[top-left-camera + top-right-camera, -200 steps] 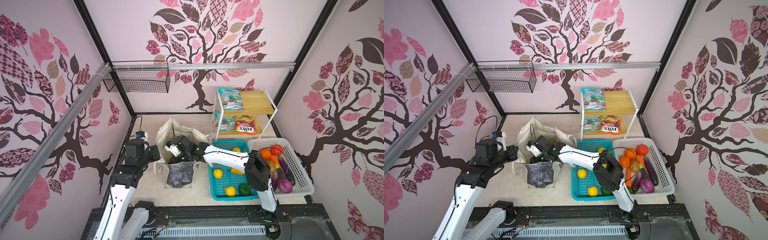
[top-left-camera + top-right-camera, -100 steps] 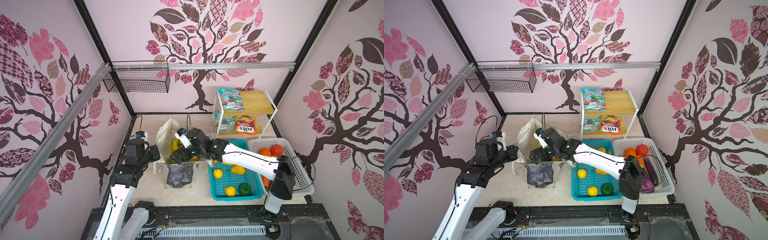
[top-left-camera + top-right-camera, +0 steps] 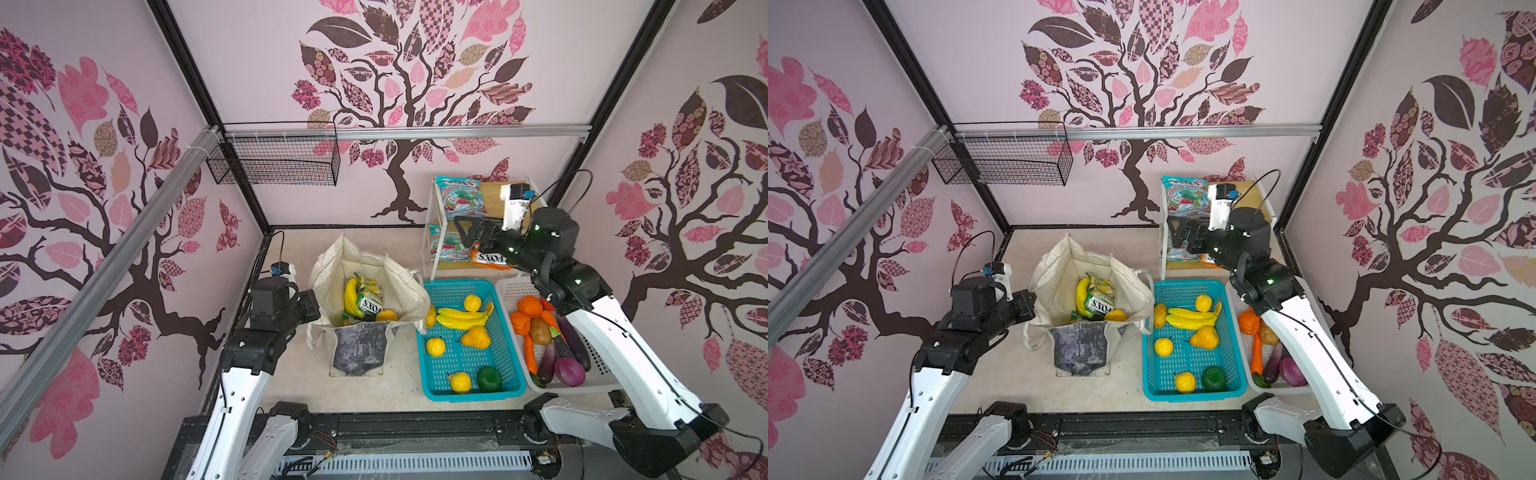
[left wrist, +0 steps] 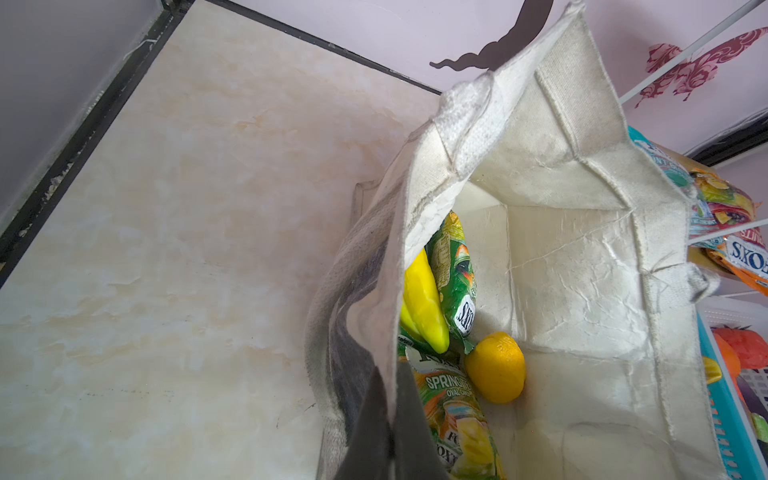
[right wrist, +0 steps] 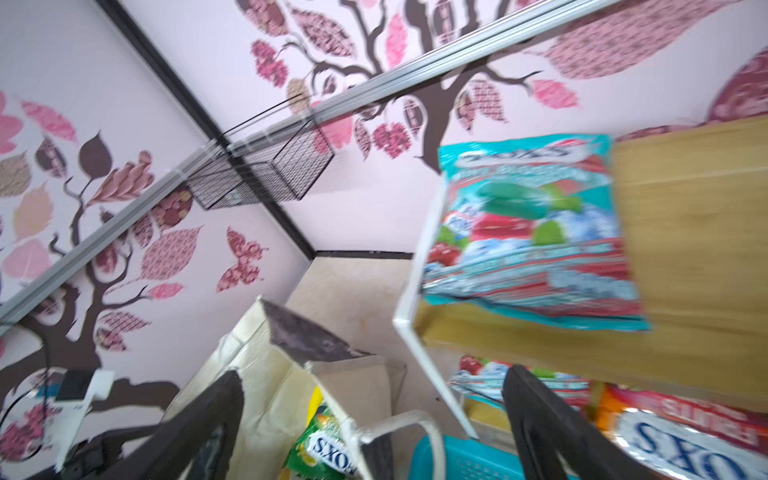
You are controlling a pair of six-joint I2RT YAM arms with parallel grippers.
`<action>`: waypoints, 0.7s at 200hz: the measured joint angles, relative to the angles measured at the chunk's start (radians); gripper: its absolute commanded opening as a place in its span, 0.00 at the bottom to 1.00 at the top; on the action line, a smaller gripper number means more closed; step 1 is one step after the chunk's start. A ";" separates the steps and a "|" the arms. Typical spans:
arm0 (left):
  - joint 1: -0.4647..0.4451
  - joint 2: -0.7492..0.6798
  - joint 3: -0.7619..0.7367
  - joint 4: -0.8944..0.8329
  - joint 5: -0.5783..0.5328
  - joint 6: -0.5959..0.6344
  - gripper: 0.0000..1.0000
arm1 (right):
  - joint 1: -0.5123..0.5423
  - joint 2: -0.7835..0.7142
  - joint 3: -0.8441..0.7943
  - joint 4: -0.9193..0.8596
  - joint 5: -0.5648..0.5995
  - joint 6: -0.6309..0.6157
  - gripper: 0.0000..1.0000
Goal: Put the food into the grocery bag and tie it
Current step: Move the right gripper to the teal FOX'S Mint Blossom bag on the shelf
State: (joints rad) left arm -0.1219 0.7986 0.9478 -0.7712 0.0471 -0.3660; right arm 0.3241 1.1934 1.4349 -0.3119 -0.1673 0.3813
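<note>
The cream grocery bag [image 3: 399,286] stands open mid-table, seen in both top views [image 3: 1054,282]. Inside lie yellow bananas [image 3: 351,297], a green FOX'S packet [image 3: 368,299] and a round yellow fruit [image 4: 496,368]. My left gripper [image 3: 313,305] is shut on the bag's left wall [image 4: 582,257], its dark fingers clamping the fabric [image 4: 390,374]. My right gripper [image 3: 467,232] hangs open and empty in the air before the shelf. In its wrist view the blurred teal packet [image 5: 532,232] is ahead between the wide-set fingers [image 5: 374,424].
A white two-level shelf [image 3: 430,249] at the back right holds teal packets [image 3: 459,197] and an orange FOX'S packet [image 3: 492,259]. Beside the bag, a teal basket [image 3: 428,374] holds fruit. A white basket [image 3: 598,374] holds vegetables. A wire basket [image 3: 274,160] hangs on the rail.
My right gripper has come up out of the bag and swung right to the shelf, its jaws opening wide. The left gripper keeps its hold on the bag's wall.
</note>
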 measured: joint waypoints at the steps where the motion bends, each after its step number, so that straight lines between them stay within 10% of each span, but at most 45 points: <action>1: 0.000 0.000 0.000 0.000 0.000 0.000 0.00 | -0.005 0.001 0.000 -0.001 -0.003 0.001 1.00; 42: 0.001 0.008 0.000 0.001 -0.001 0.000 0.00 | -0.256 0.083 0.021 -0.049 -0.123 0.053 0.99; 140: 0.004 0.032 0.000 0.012 0.000 0.000 0.00 | -0.248 0.254 0.251 -0.237 -0.127 -0.015 0.69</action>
State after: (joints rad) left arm -0.1181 0.8310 0.9478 -0.7593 0.0467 -0.3656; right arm 0.0761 1.4479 1.6859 -0.5491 -0.2943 0.3664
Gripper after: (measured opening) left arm 0.047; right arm 0.694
